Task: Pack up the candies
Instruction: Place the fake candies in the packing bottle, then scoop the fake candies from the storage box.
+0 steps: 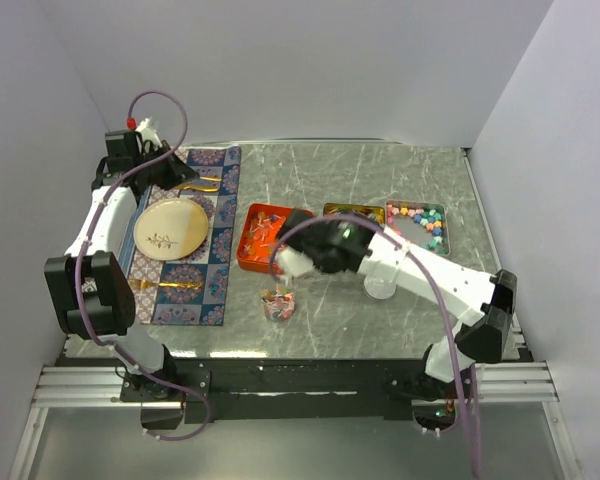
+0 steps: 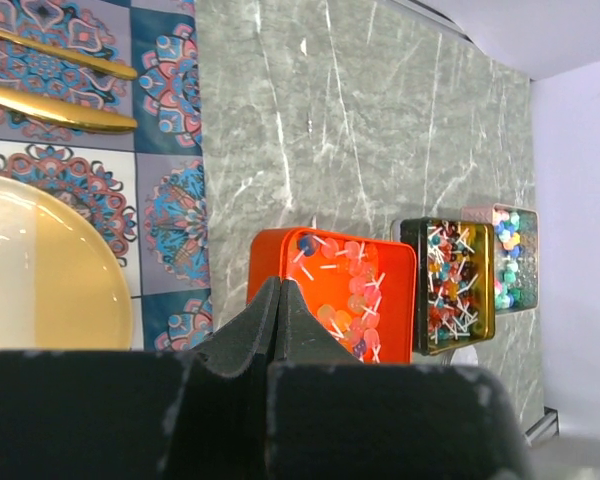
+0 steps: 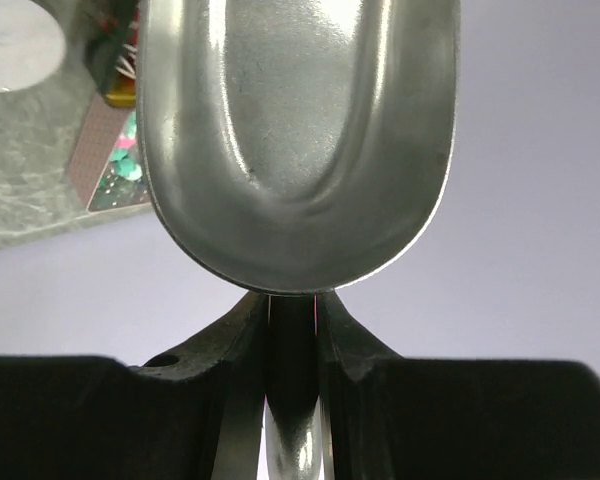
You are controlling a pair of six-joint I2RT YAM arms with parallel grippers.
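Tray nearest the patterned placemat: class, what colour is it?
The tray is bright orange-red; the left wrist view shows it best.

The silver oval metal scoop (image 3: 300, 140) is polished and smooth; the right gripper (image 3: 292, 300) has matt black fingers (image 3: 230, 340). The grey veined stone-look tabletop (image 2: 380, 130) is smooth, the round cream-gold plate (image 2: 70, 290) glossy.

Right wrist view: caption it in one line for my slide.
Right gripper clamped on the handle of a metal scoop, candies glimpsed upper left.
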